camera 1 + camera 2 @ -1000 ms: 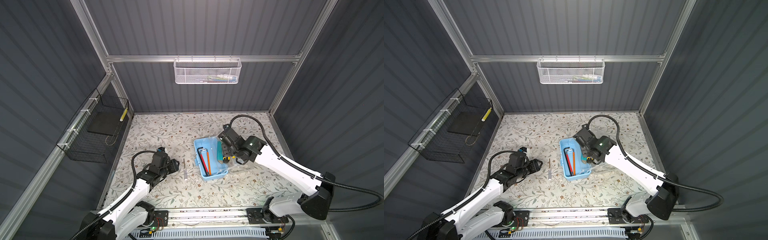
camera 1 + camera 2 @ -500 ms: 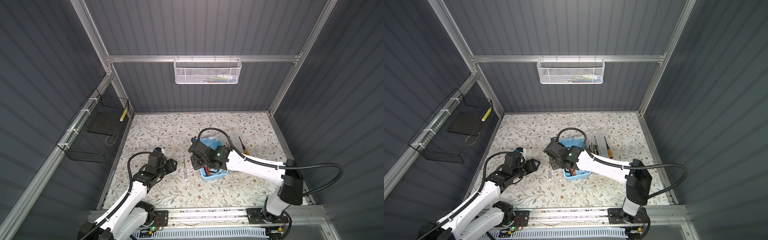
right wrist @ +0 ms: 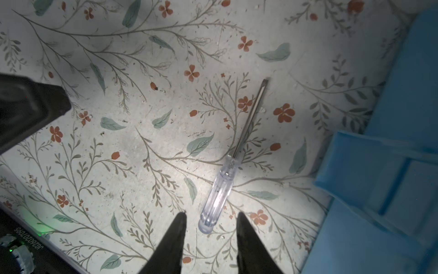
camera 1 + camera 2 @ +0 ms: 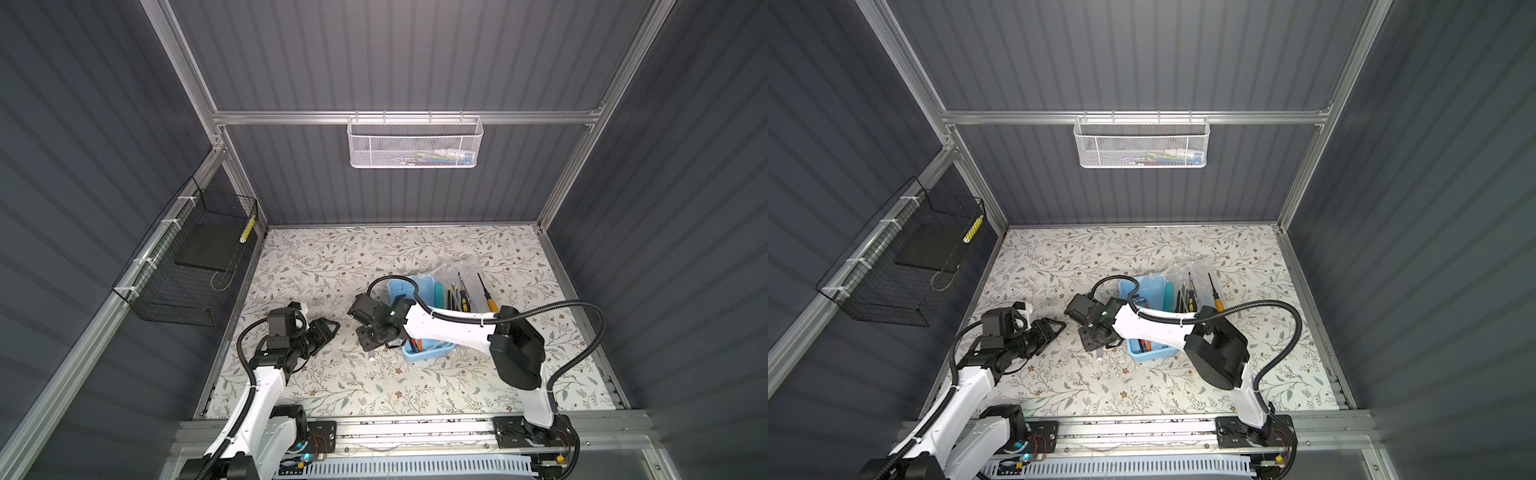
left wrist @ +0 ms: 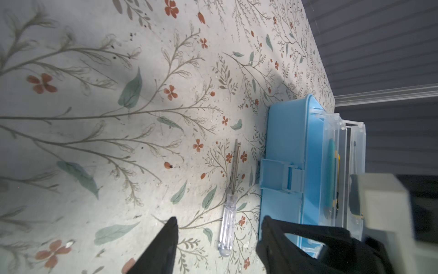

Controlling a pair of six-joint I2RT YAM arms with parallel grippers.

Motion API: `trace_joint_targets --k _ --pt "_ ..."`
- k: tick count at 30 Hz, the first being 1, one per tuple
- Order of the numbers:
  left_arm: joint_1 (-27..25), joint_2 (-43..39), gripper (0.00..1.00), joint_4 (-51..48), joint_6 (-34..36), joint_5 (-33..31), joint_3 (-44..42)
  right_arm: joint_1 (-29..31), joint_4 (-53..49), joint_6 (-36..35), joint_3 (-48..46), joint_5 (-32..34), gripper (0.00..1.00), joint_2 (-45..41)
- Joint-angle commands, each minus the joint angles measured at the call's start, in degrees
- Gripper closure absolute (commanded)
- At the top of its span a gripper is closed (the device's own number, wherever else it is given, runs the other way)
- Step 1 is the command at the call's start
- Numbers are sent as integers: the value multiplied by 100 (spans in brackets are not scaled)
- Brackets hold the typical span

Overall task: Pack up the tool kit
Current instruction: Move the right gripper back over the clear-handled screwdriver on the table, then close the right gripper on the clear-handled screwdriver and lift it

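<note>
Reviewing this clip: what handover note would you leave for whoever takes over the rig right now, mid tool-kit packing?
Left end effector: open, empty, low over the table, left of the box.
Right end effector: open, fingertips either side of the butt of the clear-handled screwdriver, not gripping.
Light-blue box: open on the table, a few red and orange items inside. Teal tool and several screwdrivers lie by the clear lid on its right.
Done: some items boxed.
Left: grip this screwdriver, box it and the rest, shut the lid.

Floral table [image 4: 374, 257] — blue box [image 4: 430, 356], clear screwdriver [image 3: 220, 187].
</note>
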Motion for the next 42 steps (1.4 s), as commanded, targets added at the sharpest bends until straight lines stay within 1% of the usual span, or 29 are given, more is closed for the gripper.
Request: trace_joint_targets --k 1,7,16,23,26,38,42 --pt "38 43 43 30 143 295 -41 19 -264 -20 226 -109 64 236" --pt "38 79 43 25 227 220 -44 10 -489 6 434 -104 65 521" --pt "38 96 43 21 274 134 -63 -42 -566 7 477 -135 66 756" --pt "38 87 43 21 279 106 -77 -53 -495 15 484 -173 67 894" --pt "38 82 43 -6 291 96 -68 -51 -524 19 487 -186 70 937" --pt "38 116 44 16 315 83 -94 -108 -528 26 487 -222 71 1050" --pt "38 122 44 29 319 97 -78 -108 -518 37 511 -266 77 1111"
